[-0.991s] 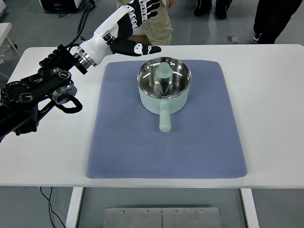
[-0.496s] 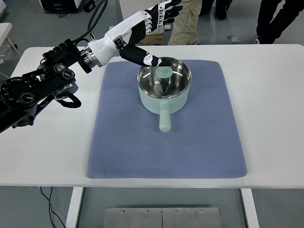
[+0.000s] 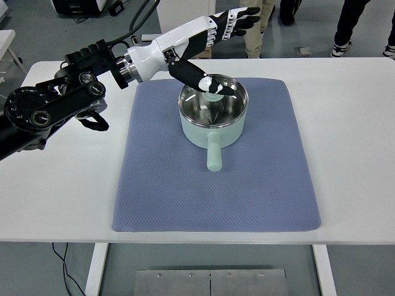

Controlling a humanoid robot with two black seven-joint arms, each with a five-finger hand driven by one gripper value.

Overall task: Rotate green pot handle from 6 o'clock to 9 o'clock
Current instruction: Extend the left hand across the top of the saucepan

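Reaching farther across than it did a moment ago, the left hand [image 3: 207, 43] now stretches out over the back of the green pot [image 3: 213, 115]. Its thumb pokes out over the pot's lid, and the other fingers [image 3: 237, 20] are spread out straight past the far edge of the table [image 3: 345, 123]. They hold nothing. The pot sits near the back of the blue mat [image 3: 216, 185]. It has not moved. Its handle [image 3: 213, 154] points straight toward the robot, at 6 o'clock. People's legs [image 3: 345, 24] show behind the table.
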